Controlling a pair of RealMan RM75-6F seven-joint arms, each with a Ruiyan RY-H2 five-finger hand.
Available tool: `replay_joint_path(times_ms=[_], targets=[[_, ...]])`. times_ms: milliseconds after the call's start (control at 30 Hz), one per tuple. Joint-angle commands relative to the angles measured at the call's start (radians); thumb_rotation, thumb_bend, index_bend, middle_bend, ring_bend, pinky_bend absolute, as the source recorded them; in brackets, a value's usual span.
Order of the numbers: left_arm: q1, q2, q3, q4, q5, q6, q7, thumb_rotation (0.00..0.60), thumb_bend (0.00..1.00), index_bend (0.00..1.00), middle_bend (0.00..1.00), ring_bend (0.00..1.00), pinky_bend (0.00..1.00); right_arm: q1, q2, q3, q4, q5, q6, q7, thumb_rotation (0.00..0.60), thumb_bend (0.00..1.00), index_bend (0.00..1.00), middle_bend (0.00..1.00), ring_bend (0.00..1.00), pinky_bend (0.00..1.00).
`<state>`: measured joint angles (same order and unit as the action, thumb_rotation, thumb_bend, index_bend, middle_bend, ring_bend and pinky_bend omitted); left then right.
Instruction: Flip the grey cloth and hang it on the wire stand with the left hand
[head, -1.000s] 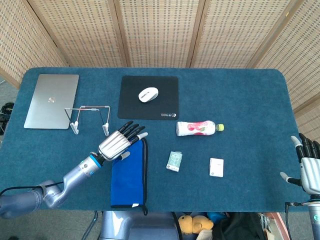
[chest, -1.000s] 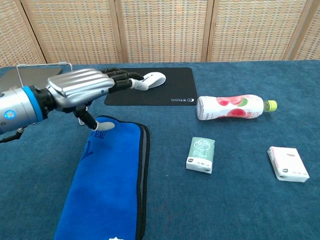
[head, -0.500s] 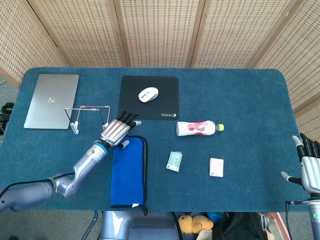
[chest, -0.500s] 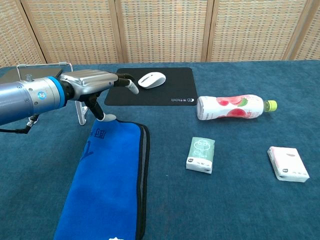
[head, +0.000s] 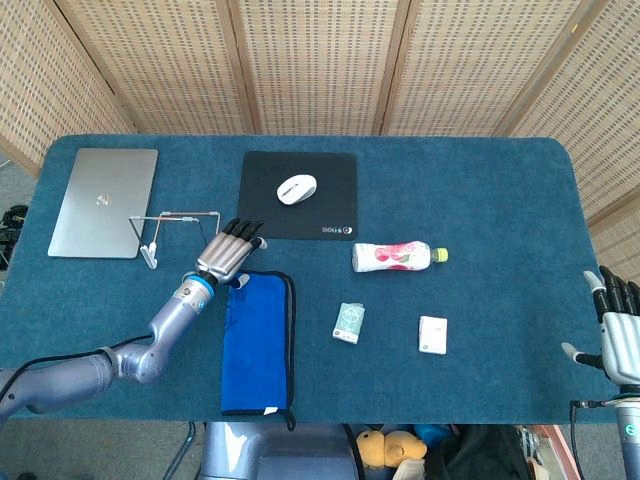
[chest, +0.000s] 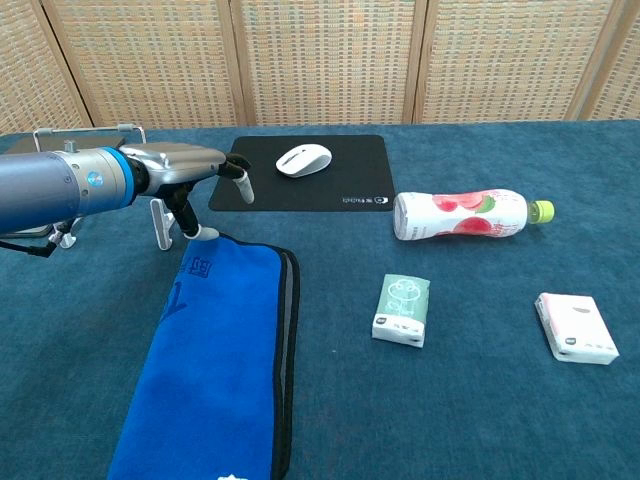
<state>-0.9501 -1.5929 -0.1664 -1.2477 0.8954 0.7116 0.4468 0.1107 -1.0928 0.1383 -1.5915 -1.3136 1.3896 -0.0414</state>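
In the head view, the left hand (head: 227, 256) is held flat with its fingers apart and holds nothing; the cloth (head: 258, 342), blue on its upper side, lies flat on the table (head: 480, 200) just below the hand, with its long axis running from the near edge toward the hand. The wire stand (head: 180, 236) stands just left of the hand. The right hand (head: 620, 338) is far to the right, fingers spread, empty. In the chest view, the left hand (chest: 185, 172) hovers over the far end of the cloth (chest: 220, 360), the thumb reaching down toward it, and the wire stand (chest: 95, 180) is behind the hand.
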Motion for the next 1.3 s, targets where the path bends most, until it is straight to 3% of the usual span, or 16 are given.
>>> replay_joint_path(times_ms=[33,433,1000,1300], targets=[[-0.008,0.008,0.008,-0.009,-0.038,-0.019,0.011,0.600,0.34,0.25,0.00,0.00,0.00,0.000,0.000,0.000,0.000,0.000,0.000,0.001,0.600,0.00,0.00,0.00,0.00,0.00],[-0.034,-0.006,0.043,0.013,-0.135,-0.011,0.060,0.600,0.35,0.26,0.00,0.00,0.00,0.001,0.001,0.001,0.002,0.005,-0.004,0.005,0.600,0.00,0.00,0.00,0.00,0.00],[-0.032,-0.037,0.076,0.057,-0.155,-0.027,0.045,0.600,0.38,0.31,0.00,0.00,0.00,0.002,0.001,0.001,0.001,0.007,-0.007,0.007,0.600,0.00,0.00,0.00,0.00,0.00],[-0.008,-0.032,0.074,0.055,-0.116,-0.030,-0.019,0.600,0.38,0.32,0.00,0.00,0.00,0.002,0.002,0.001,0.000,0.006,-0.007,0.010,0.600,0.00,0.00,0.00,0.00,0.00]])
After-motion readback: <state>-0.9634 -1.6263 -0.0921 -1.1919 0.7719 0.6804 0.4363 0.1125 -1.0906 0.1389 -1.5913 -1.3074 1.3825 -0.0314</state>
